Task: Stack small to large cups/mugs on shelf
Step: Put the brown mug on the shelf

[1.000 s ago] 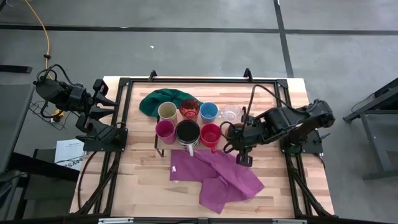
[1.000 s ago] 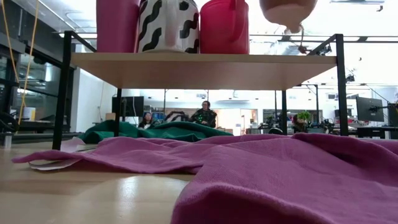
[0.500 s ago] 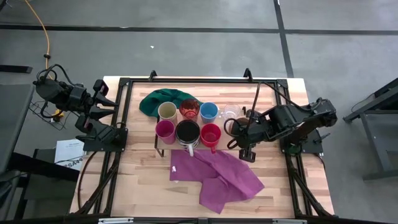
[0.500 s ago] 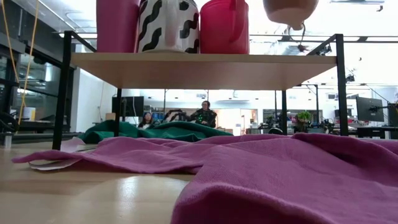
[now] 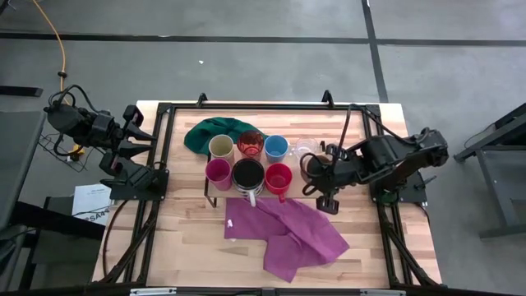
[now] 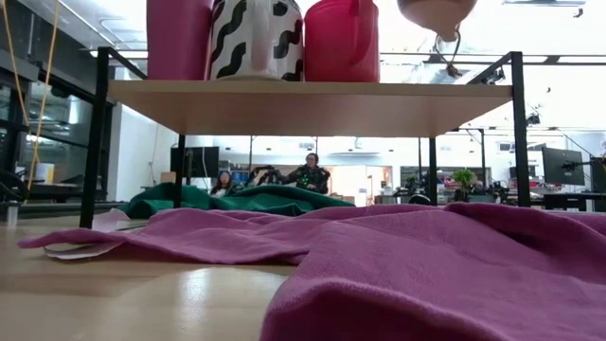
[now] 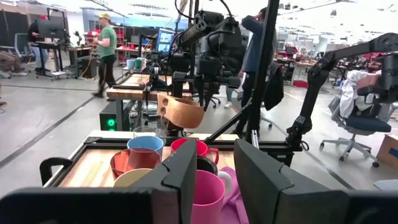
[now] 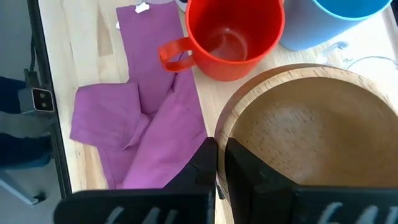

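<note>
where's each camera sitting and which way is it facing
High view: above the table, looking straight down; shows both arms, the left end effector parked at the table's left edge.
Low view: at tabletop height, looking level under the shelf into the room; no arm clearly shown.
Left wrist view: on the left arm, facing across the table past its own open fingers.
Right wrist view: on the right arm, looking down; the right end effector grips the wooden cup.
Shared: the wooden cup and the red mug appear in both wrist views.

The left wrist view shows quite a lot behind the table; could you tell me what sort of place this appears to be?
Probably an open robotics lab or workshop: another dark robot arm on a rig, workbenches with monitors, and people standing about on a concrete floor.
</note>
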`<state>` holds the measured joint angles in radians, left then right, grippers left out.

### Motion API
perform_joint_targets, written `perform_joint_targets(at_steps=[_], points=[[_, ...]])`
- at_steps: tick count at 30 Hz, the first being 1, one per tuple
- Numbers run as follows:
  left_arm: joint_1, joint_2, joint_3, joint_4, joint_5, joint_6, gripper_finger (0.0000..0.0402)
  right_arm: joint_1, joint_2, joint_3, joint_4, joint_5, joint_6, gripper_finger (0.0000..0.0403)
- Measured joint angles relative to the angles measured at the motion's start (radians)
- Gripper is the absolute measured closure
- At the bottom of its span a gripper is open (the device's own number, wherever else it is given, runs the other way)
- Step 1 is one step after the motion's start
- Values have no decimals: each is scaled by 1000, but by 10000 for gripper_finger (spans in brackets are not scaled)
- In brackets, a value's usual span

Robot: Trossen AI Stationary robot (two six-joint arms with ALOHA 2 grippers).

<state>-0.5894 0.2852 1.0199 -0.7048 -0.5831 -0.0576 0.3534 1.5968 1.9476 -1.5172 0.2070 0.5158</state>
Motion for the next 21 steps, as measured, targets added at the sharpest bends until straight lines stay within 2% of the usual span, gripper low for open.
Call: perform_joint_targets(at_steps=[6,13,21], points=[[0,0,0,0,0,0,307,1,-40,0,61,12,25,403],[0,0,0,1,-8,-3,307,1,-145,0,123,61,52,403],[0,0,0,1,-29,-4,307,28,-316,0,200,190,53,403]])
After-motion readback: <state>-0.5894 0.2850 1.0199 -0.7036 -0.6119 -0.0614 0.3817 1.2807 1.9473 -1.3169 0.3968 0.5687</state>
